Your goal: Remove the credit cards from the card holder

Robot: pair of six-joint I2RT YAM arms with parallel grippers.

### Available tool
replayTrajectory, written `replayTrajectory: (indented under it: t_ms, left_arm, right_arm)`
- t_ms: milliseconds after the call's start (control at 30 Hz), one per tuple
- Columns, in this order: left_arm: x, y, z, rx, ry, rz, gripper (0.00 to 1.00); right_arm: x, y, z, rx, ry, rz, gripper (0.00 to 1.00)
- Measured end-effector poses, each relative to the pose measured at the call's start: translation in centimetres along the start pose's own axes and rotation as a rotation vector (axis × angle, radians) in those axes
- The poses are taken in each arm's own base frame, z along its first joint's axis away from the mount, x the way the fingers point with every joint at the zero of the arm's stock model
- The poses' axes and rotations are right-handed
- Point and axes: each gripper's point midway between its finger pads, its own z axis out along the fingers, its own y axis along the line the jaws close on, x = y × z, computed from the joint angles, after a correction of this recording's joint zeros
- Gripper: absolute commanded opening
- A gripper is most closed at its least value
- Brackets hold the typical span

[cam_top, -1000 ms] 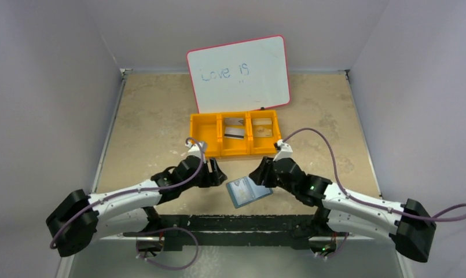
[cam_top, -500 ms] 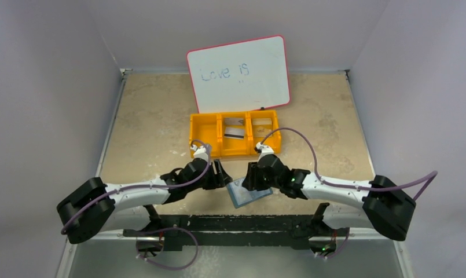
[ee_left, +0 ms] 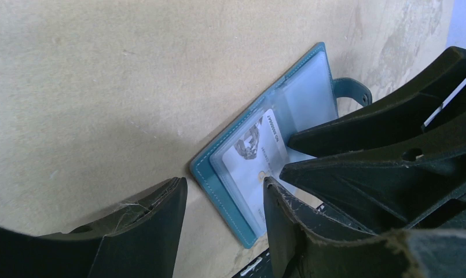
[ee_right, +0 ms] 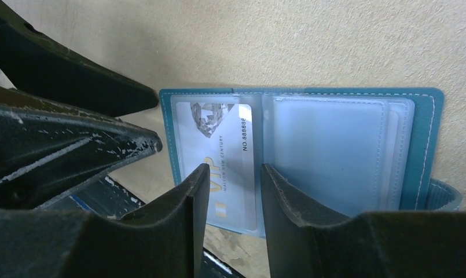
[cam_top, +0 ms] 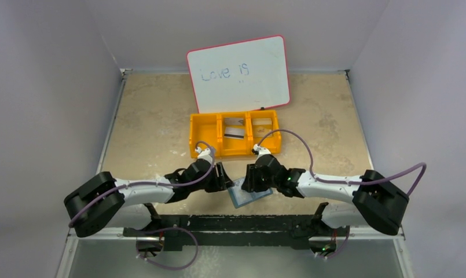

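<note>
— Starting from the overhead view, where is the card holder (cam_top: 252, 194) found?
— It is laid open on the table (cam_top: 149, 116), close to the near edge, between the left gripper (cam_top: 226, 180) and the right gripper (cam_top: 246, 182). An orange bin (cam_top: 235, 155) is set just beyond it, with credit cards (cam_top: 235, 132) seen in its middle and right compartments. A whiteboard (cam_top: 239, 72) is propped behind the bin. Wide room is offered by the tabletop on either side of the arms.
— What is shown from the left wrist?
— The left gripper's jaws are held apart and nothing is clasped; one corner of the card holder is seen through the gap. Open table is seen beyond the teal stitched edge on the left. On the right, the room is taken up by the right gripper's fingers (ee_left: 346, 124), set over the holder's inside.
— And from the right wrist?
— The card holder is spread flat, its closure tab at the far right. A VIP card (ee_right: 224, 133) is lodged in the left clear pocket. The right gripper's jaws are parted too and nothing is gripped; the card's lower part is seen between the fingertips. Whether it is touched cannot be told. The holder's left edge is crowded by the left gripper's fingers (ee_right: 74, 75).
</note>
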Motion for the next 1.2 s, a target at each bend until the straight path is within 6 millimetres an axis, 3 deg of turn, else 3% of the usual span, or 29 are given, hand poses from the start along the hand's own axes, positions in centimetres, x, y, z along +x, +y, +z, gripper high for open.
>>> replayTrajectory:
  t_ms: [267,633,900,1200]
  left_arm:
    - [0.6,-0.5,0.5,0.024,0.026,0.005,0.44]
    - [0.1,-0.2,1.6,-0.019,0.018,0.030,0.25]
    - [-1.1,0.2,2.8,-0.066,-0.015,0.072,0.00]
    - [-1.2,0.5,2.5,-0.088,-0.026,0.077,0.00]
  right_arm:
    - [0.3,0.0,0.5,-0.002,0.011,0.024,0.39]
    - [0.0,-0.2,0.7,-0.003,-0.015,0.089,0.32]
    - [0.3,-0.4,0.9,-0.017,-0.021,0.123,0.19]
    - [0.9,-0.4,0.1,-0.066,-0.058,0.277,0.14]
